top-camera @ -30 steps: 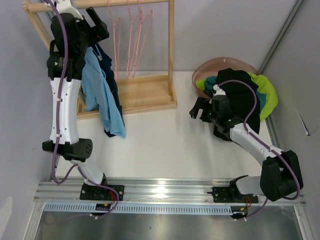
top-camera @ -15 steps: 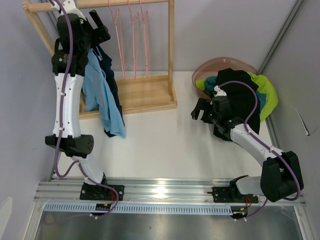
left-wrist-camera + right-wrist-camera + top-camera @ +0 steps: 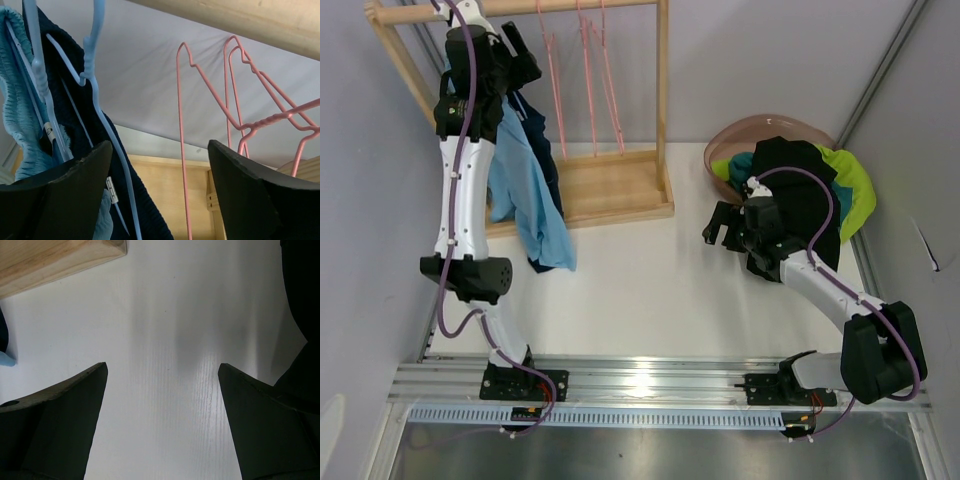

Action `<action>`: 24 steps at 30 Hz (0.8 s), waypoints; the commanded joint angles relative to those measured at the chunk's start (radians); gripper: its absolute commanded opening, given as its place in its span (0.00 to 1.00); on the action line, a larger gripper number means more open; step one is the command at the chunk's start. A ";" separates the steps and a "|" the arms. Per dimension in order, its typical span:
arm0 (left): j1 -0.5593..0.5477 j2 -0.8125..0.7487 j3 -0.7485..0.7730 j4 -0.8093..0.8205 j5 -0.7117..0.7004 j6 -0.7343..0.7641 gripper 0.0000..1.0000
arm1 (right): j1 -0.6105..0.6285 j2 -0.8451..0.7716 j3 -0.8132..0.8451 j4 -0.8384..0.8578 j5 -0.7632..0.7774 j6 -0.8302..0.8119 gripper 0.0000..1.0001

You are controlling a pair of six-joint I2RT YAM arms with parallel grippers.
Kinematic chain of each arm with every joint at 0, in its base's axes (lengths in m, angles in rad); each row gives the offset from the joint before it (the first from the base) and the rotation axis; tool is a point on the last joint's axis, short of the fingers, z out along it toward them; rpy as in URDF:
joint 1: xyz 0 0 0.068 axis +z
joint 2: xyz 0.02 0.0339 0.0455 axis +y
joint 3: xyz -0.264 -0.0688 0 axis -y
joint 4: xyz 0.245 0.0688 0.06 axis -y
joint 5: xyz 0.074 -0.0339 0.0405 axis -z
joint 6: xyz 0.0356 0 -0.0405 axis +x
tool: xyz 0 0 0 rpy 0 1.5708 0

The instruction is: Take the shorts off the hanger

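Light blue shorts (image 3: pixel 525 195) and navy shorts (image 3: pixel 546 150) hang from light blue hangers (image 3: pixel 93 75) at the left end of the wooden rack (image 3: pixel 620 185). My left gripper (image 3: pixel 516 52) is raised beside the hanger hooks under the top rail. In the left wrist view the left gripper (image 3: pixel 159 150) is open, with the navy shorts (image 3: pixel 65 115) and a hanger wire close to its left finger. My right gripper (image 3: pixel 724 224) hovers open over the table. Black shorts (image 3: pixel 805 190), lime green shorts (image 3: pixel 852 185) and teal shorts (image 3: pixel 740 165) lie piled at the right.
Three empty pink hangers (image 3: pixel 586 80) hang on the rail to the right of my left gripper. A brownish bowl (image 3: pixel 760 130) holds the piled shorts. The right wrist view shows white table (image 3: pixel 165 340), the rack's base corner (image 3: pixel 50 260) and black fabric (image 3: pixel 305 310).
My left arm has leaned further right along the rack, and its jaws have narrowed slightly. The pink hangers have swung to the right. The right arm has barely moved.
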 commanded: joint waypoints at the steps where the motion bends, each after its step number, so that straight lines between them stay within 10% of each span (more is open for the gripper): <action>1: 0.016 0.028 0.055 0.004 0.011 -0.005 0.78 | -0.005 -0.014 -0.009 0.040 0.011 -0.004 0.99; 6: 0.019 0.046 0.069 0.006 0.015 -0.010 0.66 | -0.006 -0.008 -0.013 0.045 0.011 -0.005 0.99; 14: 0.020 0.046 0.075 0.012 0.028 -0.015 0.06 | -0.011 -0.008 -0.023 0.052 0.008 -0.005 0.99; 24: 0.020 -0.030 0.078 0.024 0.092 -0.039 0.00 | -0.011 -0.028 -0.041 0.062 0.001 0.001 0.99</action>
